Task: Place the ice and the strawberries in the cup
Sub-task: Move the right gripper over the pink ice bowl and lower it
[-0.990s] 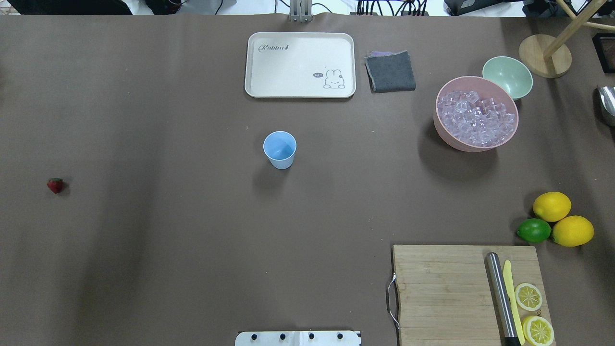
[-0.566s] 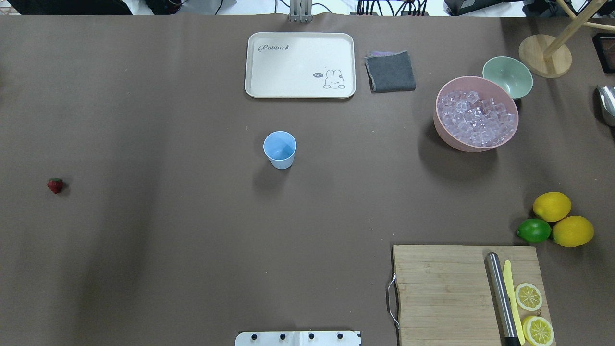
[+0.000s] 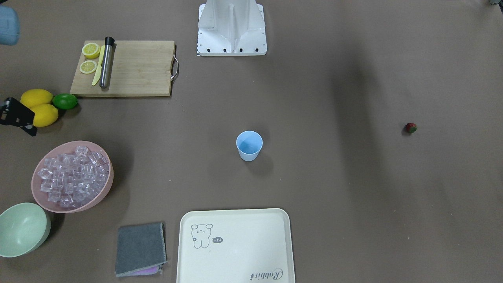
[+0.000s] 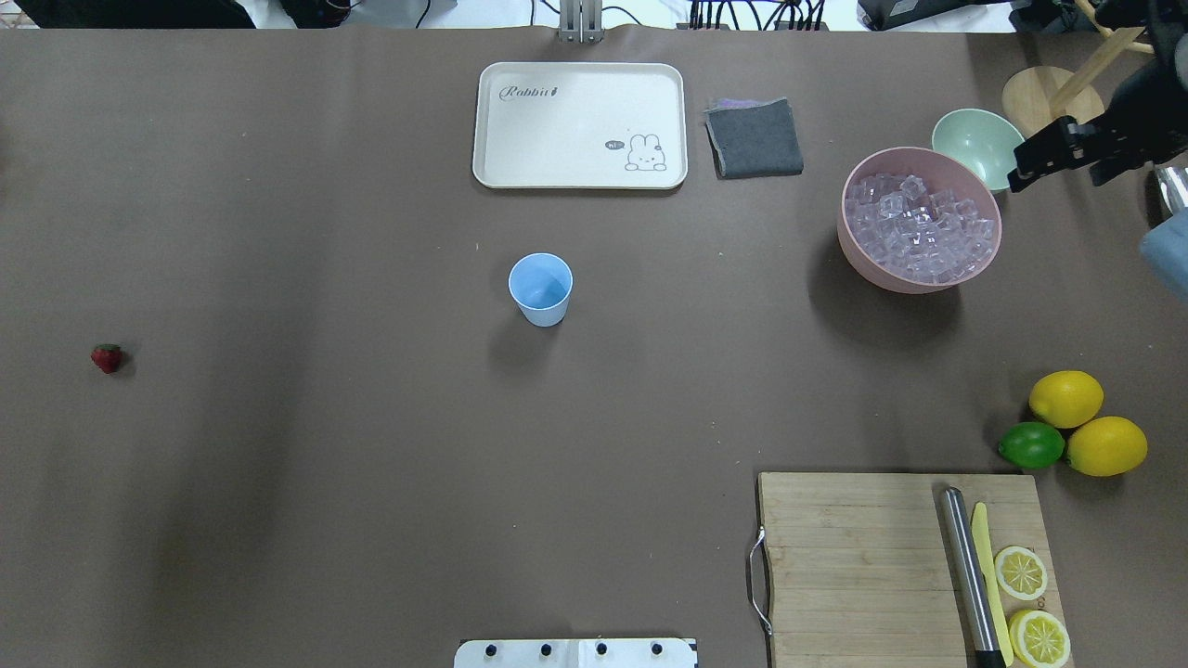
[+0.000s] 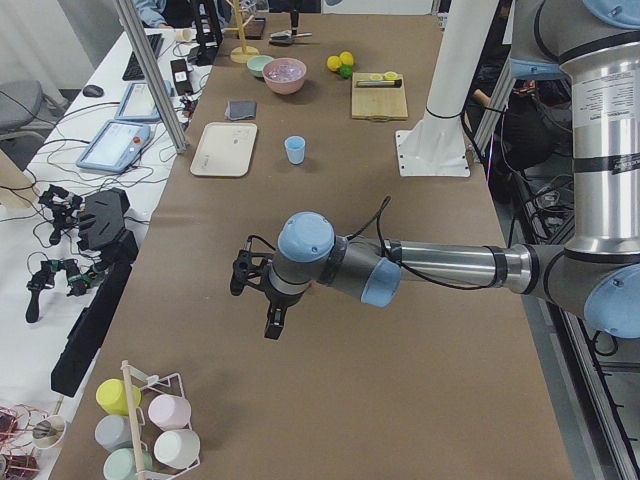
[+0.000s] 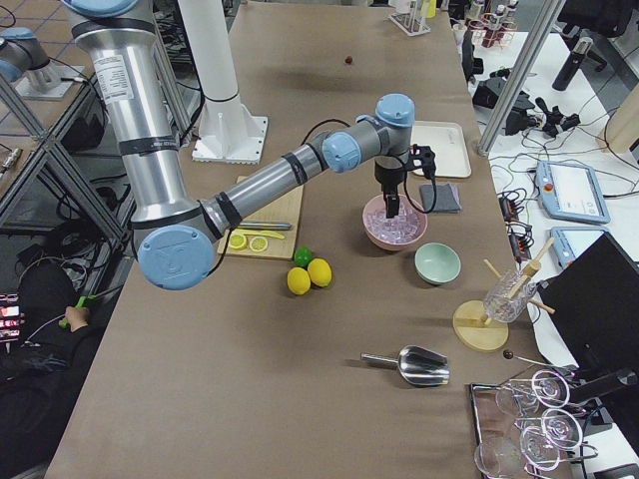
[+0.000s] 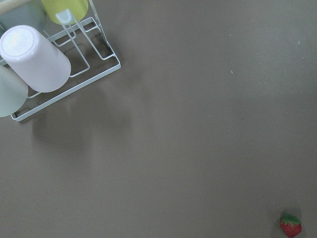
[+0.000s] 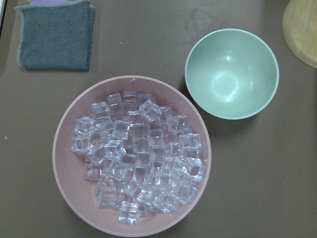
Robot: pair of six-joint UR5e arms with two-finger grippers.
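The light-blue cup (image 4: 540, 288) stands upright mid-table, also seen in the front-facing view as cup (image 3: 249, 145). A single red strawberry (image 4: 107, 357) lies far off on the table's left side; it sits in the left wrist view's lower right corner as strawberry (image 7: 290, 225). The ice (image 4: 919, 227) fills a pink bowl (image 4: 849, 246). High beside and above that bowl, my right gripper (image 4: 1058, 178) looks open and empty; its wrist camera looks straight down on the ice (image 8: 138, 158). My left gripper (image 5: 255, 305) hovers over the table's left end; I cannot tell its state.
A pale-green bowl (image 4: 979, 144) touches the pink bowl's far side. A cream tray (image 4: 580, 125) and grey cloth (image 4: 754, 137) lie behind the cup. Two lemons and a lime (image 4: 1030, 445) sit by a cutting board (image 4: 863, 566). A cup rack (image 7: 44, 59) stands near the left gripper.
My right gripper has come into the overhead view at the upper right, beside the pink bowl. The cup, the strawberry and the ice have not moved.
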